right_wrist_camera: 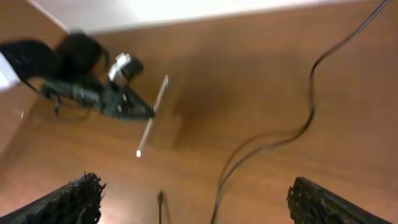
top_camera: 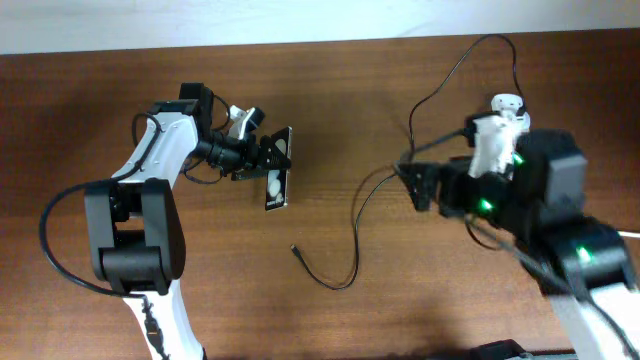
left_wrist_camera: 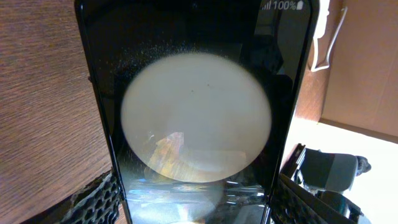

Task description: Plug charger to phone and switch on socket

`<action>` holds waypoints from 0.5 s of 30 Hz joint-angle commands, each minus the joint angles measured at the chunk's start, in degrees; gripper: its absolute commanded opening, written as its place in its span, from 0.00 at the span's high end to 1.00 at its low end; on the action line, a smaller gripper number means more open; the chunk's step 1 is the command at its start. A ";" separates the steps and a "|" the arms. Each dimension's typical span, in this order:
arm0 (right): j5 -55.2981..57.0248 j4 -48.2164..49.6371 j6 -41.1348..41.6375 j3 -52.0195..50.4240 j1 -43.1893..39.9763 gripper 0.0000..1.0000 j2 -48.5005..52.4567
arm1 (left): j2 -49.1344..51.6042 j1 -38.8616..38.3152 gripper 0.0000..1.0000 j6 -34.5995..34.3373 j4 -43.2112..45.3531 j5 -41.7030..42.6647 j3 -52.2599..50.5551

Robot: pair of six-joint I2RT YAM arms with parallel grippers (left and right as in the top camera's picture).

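We see the left gripper clamped across the glossy black rectangular phone. It is held on edge, long axis running far-to-near, screen facing that wrist. The right gripper hangs wide open. The thin black charger cable trails over the brown wooden table, and its connector tip lies in bare space between the arms.

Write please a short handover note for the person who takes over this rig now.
Left gripper: shut on the phone, screen facing its wrist camera.
Right gripper: open, empty, above the charger cable.
Connector tip: loose on the table between the arms.
Socket: partly visible in the overhead view.
Done: phone gripped.
Left: grasp the tip, plug it into the phone, switch on the socket.
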 commanded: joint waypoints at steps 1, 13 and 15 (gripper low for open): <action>-3.45 -0.15 1.11 0.61 -0.31 0.01 7.50 | -0.63 0.02 0.33 1.18 0.09 2.36 1.07; -10.51 15.96 5.51 0.61 16.20 0.11 39.95 | -0.63 0.02 0.32 1.18 0.07 2.36 1.07; -10.43 22.51 5.66 0.61 19.52 0.11 42.29 | -0.63 -0.31 0.32 1.16 -0.09 2.38 1.07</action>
